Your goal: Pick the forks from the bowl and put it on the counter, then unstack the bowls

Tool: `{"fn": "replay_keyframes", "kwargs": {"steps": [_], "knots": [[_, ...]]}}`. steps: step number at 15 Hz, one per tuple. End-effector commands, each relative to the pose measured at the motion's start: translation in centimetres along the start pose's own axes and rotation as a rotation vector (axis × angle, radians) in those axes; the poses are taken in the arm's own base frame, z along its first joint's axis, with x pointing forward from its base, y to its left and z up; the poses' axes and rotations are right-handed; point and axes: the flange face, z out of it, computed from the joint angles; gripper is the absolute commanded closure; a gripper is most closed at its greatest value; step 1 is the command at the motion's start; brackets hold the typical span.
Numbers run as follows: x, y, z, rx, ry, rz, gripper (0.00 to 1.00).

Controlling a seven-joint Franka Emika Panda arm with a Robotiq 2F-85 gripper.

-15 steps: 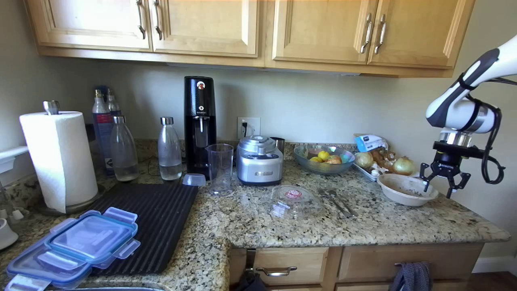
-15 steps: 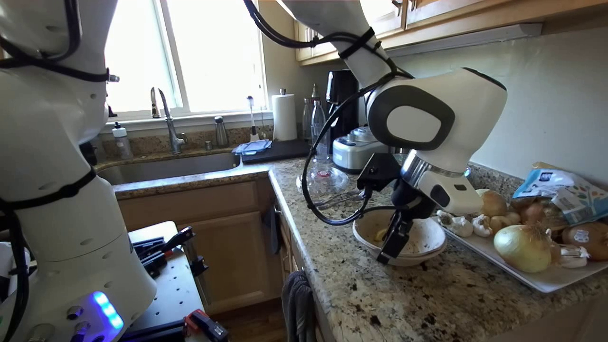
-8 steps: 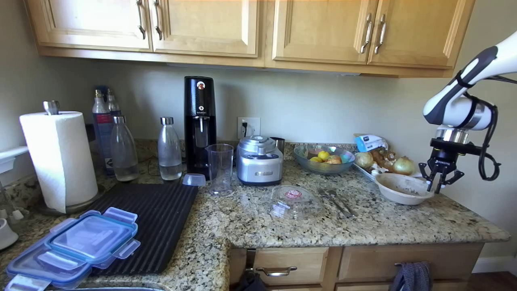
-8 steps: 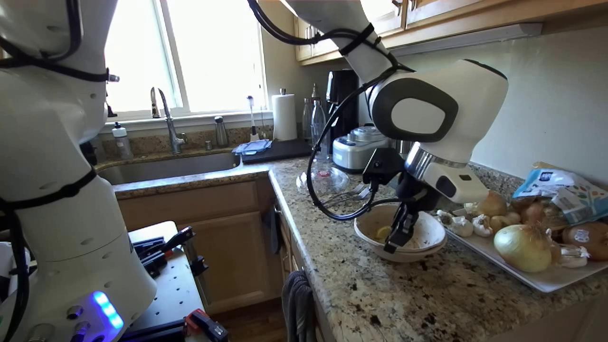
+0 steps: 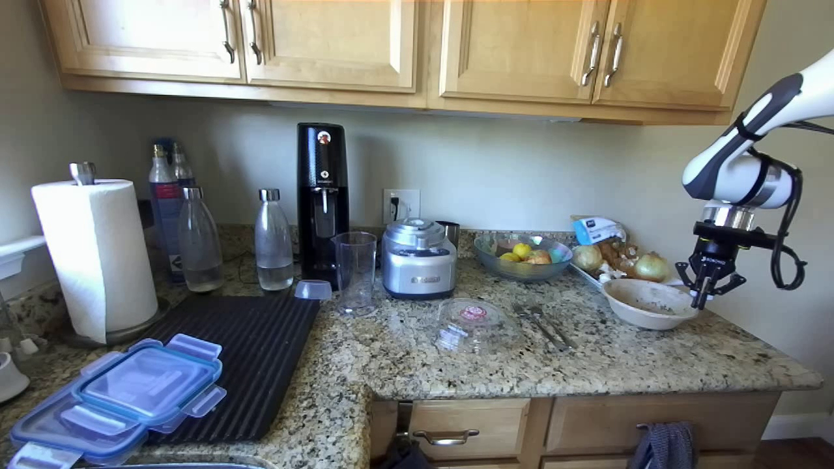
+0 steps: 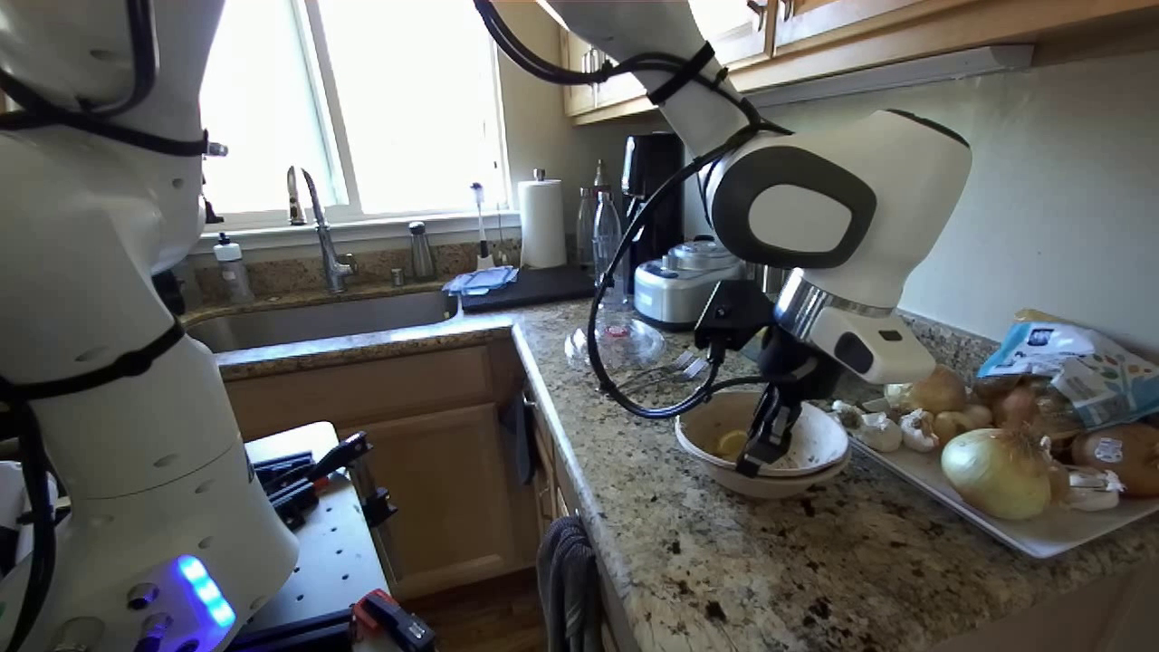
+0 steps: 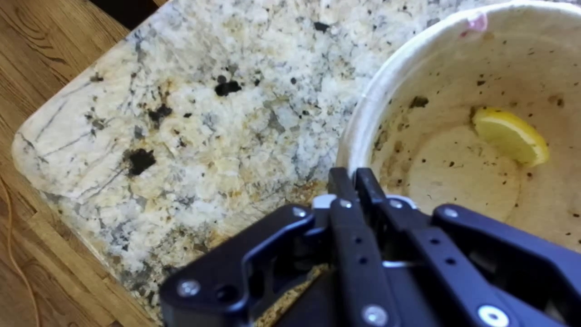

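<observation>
Two white-cream bowls stand nested on the speckled counter (image 5: 625,368); the upper bowl (image 6: 815,444) has a tan, dirt-flecked inside, and the lower bowl (image 6: 770,489) shows beneath it. My gripper (image 7: 352,174) is shut on the upper bowl's rim, one finger inside and one outside; whether the lower rim is pinched too, I cannot tell. In an exterior view the gripper (image 5: 699,304) points down at the bowl's right side. A lemon wedge (image 7: 510,136) lies inside the upper bowl. The silvery forks (image 5: 535,311) rest on the counter, left of the bowls there.
Behind the bowls is a white tray (image 6: 960,507) of onions and garlic. A clear plastic lid (image 5: 479,326) lies beside the forks, and a glass fruit bowl (image 5: 554,270) stands against the wall. The counter's rounded corner (image 7: 27,154) is close to the bowls.
The jaws have gone from wide apart to shut across the bowl's rim. In an exterior view the arm and the bowls have shifted slightly left. The forks have not moved.
</observation>
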Motion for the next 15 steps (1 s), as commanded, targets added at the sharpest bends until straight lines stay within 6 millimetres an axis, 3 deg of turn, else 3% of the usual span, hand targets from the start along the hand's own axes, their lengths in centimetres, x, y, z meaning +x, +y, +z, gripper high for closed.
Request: {"fn": "replay_keyframes", "kwargs": {"steps": [1, 6, 9, 11, 15], "knots": [[-0.78, 0.54, -0.97, -0.003, 0.019, -0.003, 0.82], [-0.69, 0.47, -0.88, 0.000, 0.015, -0.010, 0.95], [-0.64, 0.42, -0.85, 0.001, 0.016, -0.012, 0.94], [-0.49, 0.36, -0.65, -0.003, 0.013, -0.011, 0.69], [-0.41, 0.28, -0.49, -0.002, 0.009, -0.009, 0.48]]}}
